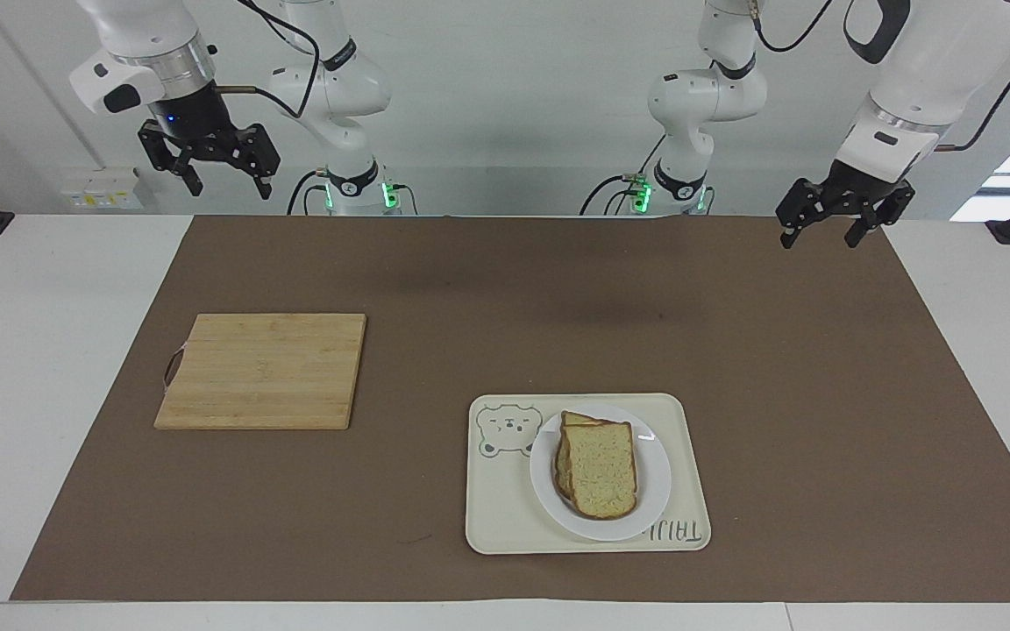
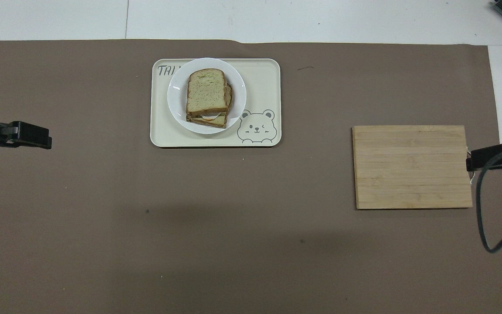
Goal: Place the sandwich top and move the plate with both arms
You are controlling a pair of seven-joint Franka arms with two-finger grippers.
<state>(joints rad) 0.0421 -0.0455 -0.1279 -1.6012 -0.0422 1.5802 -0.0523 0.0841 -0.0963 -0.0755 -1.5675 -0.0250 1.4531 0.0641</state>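
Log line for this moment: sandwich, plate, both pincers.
sandwich top: on stack | plate: on tray | left pincer: open, raised over mat edge | right pincer: open, raised, waiting

left arm: raised, wrist bent down | left pincer point(image 1: 831, 224): fingers spread apart, holds nothing, hangs over the tabletop edge at its own end | right arm: raised high, waits | right pincer point(image 1: 223, 177): fingers spread apart, holds nothing, points down over its own end of the tabletop
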